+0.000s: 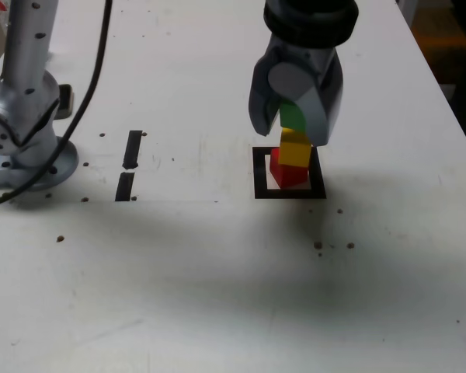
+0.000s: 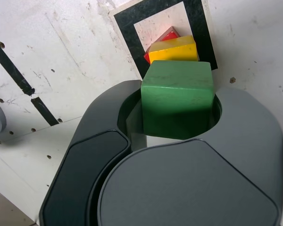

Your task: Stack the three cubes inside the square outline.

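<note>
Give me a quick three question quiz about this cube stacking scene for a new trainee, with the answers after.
1. True or false: the red cube lies inside the square outline.
2. Which cube does the hand hold: A red, B yellow, C green?
3. Fill in: directly on the red cube sits the ____ cube.

Key:
1. True.
2. C, the green cube.
3. Yellow; the yellow cube lies between red and green.
</note>
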`<state>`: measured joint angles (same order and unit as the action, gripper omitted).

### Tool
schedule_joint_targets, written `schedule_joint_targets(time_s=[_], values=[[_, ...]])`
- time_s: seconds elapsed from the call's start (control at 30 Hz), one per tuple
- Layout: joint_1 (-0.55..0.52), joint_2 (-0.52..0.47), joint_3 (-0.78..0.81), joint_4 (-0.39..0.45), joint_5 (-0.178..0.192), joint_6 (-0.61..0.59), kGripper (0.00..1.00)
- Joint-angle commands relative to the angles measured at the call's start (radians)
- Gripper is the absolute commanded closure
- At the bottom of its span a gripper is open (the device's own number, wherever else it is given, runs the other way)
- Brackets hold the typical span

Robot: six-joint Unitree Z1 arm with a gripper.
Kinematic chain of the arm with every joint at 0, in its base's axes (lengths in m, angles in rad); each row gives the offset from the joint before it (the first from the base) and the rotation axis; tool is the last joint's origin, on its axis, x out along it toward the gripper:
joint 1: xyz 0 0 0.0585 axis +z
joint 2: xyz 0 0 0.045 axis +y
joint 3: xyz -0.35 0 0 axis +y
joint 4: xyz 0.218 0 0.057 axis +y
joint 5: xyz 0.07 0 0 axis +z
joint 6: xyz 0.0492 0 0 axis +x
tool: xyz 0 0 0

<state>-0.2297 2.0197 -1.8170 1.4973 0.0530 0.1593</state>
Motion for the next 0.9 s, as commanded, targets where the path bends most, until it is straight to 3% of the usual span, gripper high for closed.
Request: schedule_joint_targets(time_s=[0.0,0.17,0.37,0.87], values=[[0.005,0.007,0.004,-0.005,-0.002,0.002,0.72],[0.01,0.011,0.017,-0.011,-0.005,0.002,0.67],[0.018,0.018,0.033,-0.017,-0.004,0.005,0.44],[0.018,0.026,0.035,-0.032,-0.005,0.005,0.3]])
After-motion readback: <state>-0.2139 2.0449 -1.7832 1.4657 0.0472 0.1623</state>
